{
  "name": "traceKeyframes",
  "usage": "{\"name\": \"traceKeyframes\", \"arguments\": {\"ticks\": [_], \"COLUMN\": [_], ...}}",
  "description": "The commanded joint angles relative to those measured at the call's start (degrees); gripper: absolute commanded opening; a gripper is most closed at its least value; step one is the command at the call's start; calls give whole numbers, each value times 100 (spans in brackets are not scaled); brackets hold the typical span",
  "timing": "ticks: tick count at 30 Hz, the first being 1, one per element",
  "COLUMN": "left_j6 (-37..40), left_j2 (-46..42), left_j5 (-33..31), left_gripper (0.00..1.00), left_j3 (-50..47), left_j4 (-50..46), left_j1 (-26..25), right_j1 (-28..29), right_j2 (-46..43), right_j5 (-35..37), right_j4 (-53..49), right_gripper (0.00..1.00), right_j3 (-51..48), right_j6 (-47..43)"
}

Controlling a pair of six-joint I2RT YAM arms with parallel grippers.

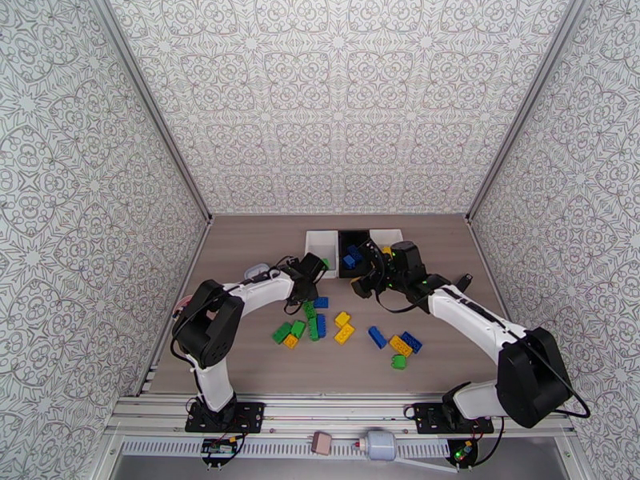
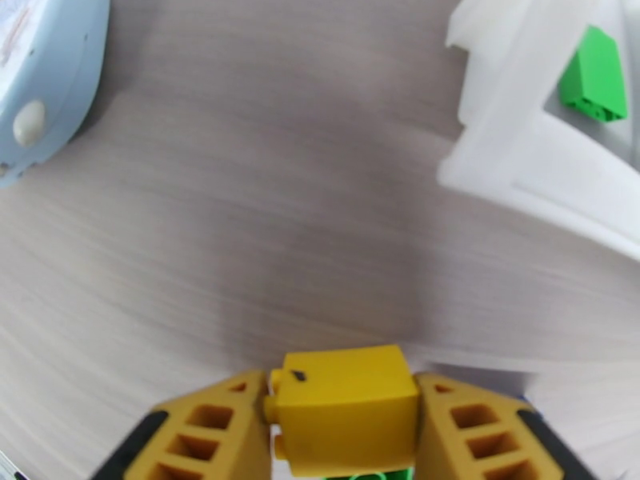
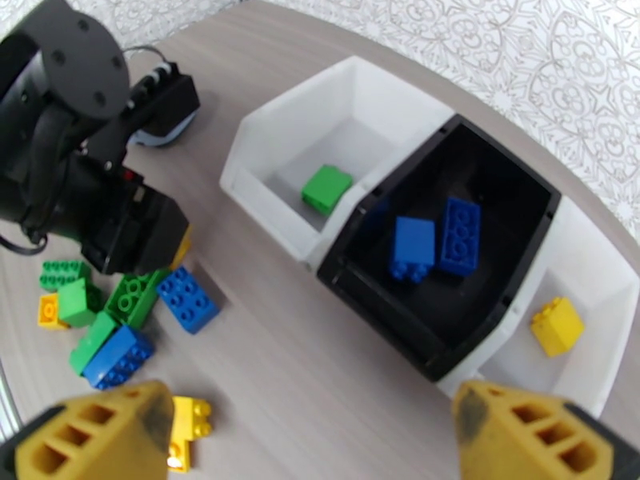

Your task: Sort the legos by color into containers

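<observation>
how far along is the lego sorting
Done: one green brick in the left white bin, two blue bricks in the black bin, one yellow brick in the right white bin. In hand: the left gripper grips a second yellow brick; the right gripper is open. Left: about a dozen loose bricks.

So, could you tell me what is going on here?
Two arms are sorting Lego bricks by colour. The left gripper is shut on a yellow brick near the left white bin, which holds one green brick. The black bin holds two blue bricks, and the right white bin a second yellow brick. The right gripper hangs open near the bins. About a dozen loose bricks lie on the table.
</observation>
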Motion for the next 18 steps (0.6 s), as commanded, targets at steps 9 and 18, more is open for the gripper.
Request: {"name": "traceKeyframes", "arguments": {"ticks": [9,18], "left_j6": [797,1625], "left_j2": [-620,-116], "left_j5": [176,755], "left_gripper": [38,38], "left_j3": [519,1510], "left_j4": [455,1331], "left_j1": [-339,-766], "right_j1": [-191,-402], "right_j2": [-1158,-2454], "right_j5": [663,1514], "right_j4": [609,624], "right_gripper": [93,93], "right_j3": [-702,-1193], "right_j6": [915,1337]}}
